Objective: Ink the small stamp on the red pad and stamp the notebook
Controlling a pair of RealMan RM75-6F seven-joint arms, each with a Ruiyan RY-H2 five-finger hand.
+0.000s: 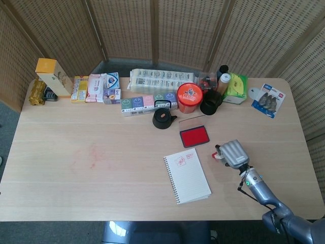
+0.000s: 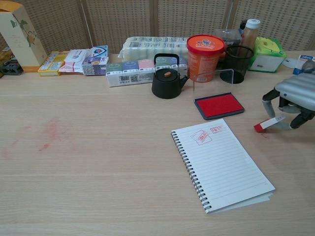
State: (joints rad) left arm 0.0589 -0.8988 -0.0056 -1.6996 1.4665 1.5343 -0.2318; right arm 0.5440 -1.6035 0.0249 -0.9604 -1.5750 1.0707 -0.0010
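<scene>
Pinching the small white stamp with a red end (image 2: 267, 124), the right hand (image 2: 291, 101) hovers low over the light wooden bench (image 2: 98, 162), its silver-grey fingers (image 2: 268, 100) curled down around the stamp's white end. The stamp is tilted, red end pointing down and toward the spiral-bound lined notebook (image 2: 220, 162), and appears lifted just clear of the bench surface. In the head view the same right hand (image 1: 232, 153) sits just right of the notebook (image 1: 187, 176), with the stamp (image 1: 217, 155) showing at its fingertips.

The notebook lies open and flat, with two red stamp marks near its top edge. The rectangular red ink pad in a dark tray (image 2: 219, 105) rests just behind the notebook, apart from the hand. A black teapot (image 2: 167, 79) and an orange tub with a red lid (image 2: 204, 56) stand behind the pad.

The left hand shows in neither view.
</scene>
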